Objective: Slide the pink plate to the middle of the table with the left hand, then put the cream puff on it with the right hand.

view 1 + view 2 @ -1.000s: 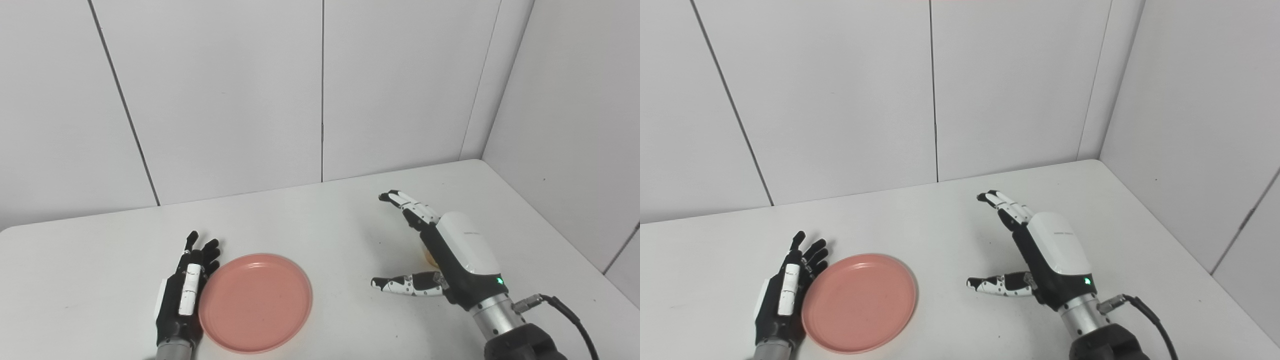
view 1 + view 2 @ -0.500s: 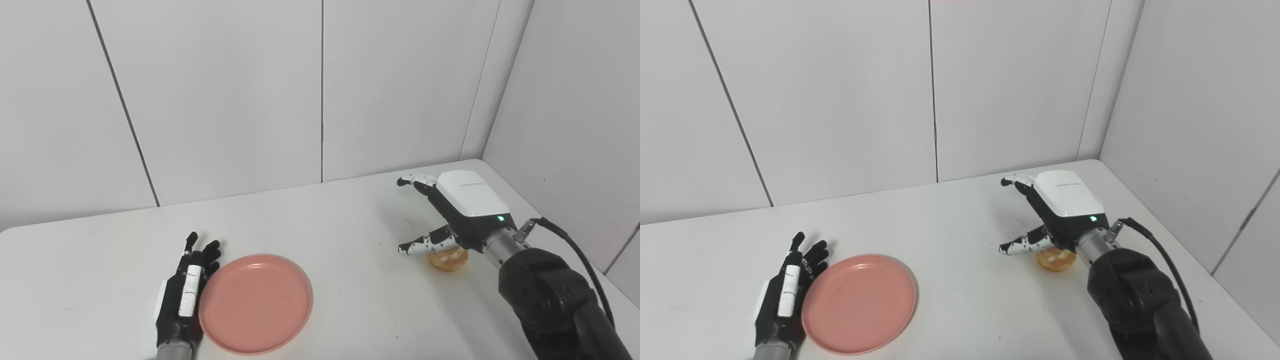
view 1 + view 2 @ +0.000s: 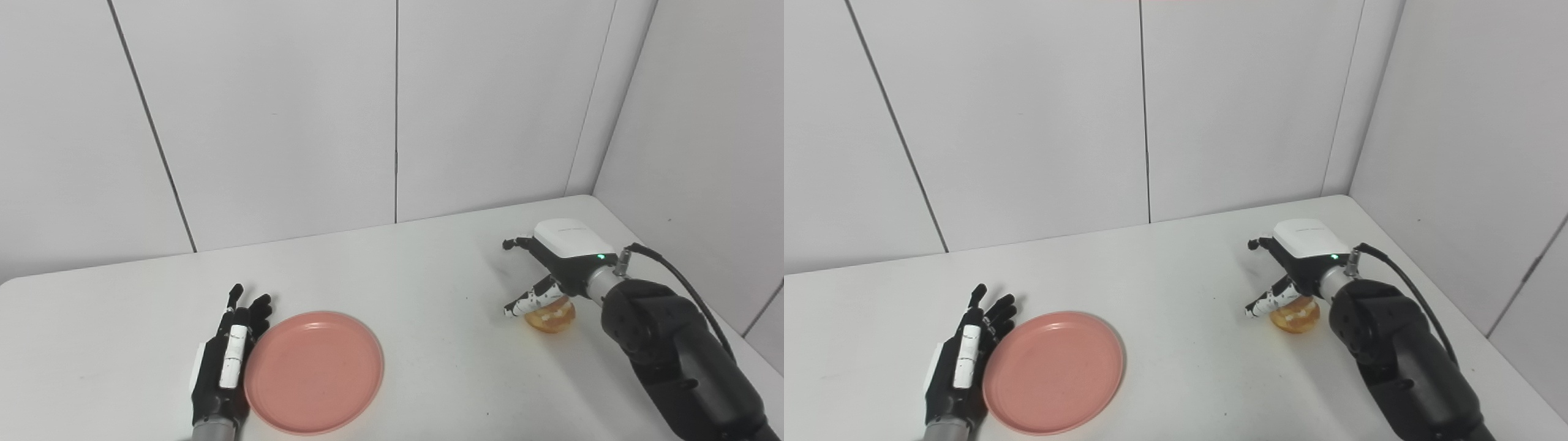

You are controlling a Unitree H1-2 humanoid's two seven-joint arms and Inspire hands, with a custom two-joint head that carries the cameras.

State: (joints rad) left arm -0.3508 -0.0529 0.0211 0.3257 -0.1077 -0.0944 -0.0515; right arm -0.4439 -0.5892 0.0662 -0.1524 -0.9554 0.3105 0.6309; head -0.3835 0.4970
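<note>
The pink plate [image 3: 313, 370] lies flat on the white table, left of its middle and near the front edge. My left hand [image 3: 225, 361] rests open on the table, its side against the plate's left rim. The cream puff [image 3: 551, 317], golden with a cream seam, sits on the table's right side. My right hand [image 3: 554, 260] hangs open just above and behind the puff, thumb reaching down past its left side, fingers spread toward the back. Whether the thumb touches the puff I cannot tell.
The white table [image 3: 429, 294] ends at grey wall panels behind and at the right. My right forearm [image 3: 674, 349] and its black cable fill the table's front right corner.
My right hand has swung back and to the right, then sunk low over the cream puff, which it hid a second ago. The left hand and plate stayed put.
</note>
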